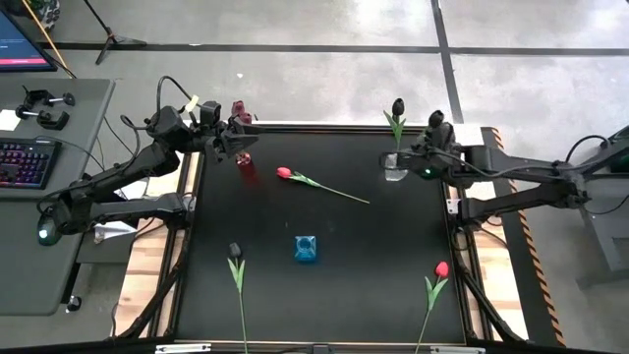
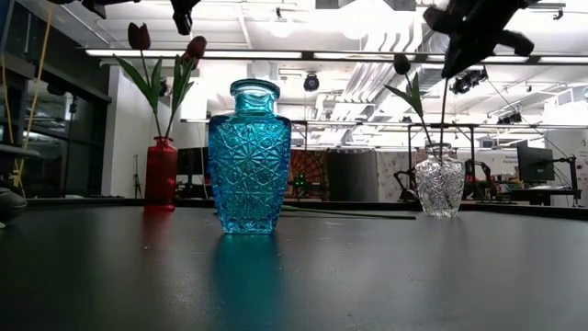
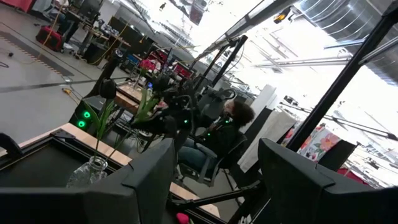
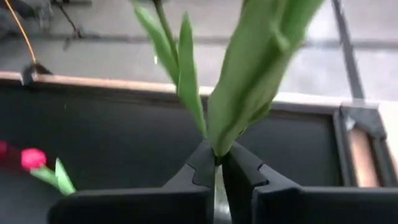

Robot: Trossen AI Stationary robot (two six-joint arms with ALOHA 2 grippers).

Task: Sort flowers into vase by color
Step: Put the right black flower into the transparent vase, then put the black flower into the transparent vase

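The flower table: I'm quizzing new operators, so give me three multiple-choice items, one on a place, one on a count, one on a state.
1. Where does the blue vase stand?
A. mid-table
B. far left corner
C. off the table

2. How many flowers lie loose on the table?
A. one
B. three
C. six

3. What is the right gripper doing?
A. hanging open
B. shut on a flower stem
C. gripping the red vase

Answers: 1 A, the high view shows it centred. 2 B, two red-headed and one dark. 3 B, its fingers pinch the stem over the clear vase.
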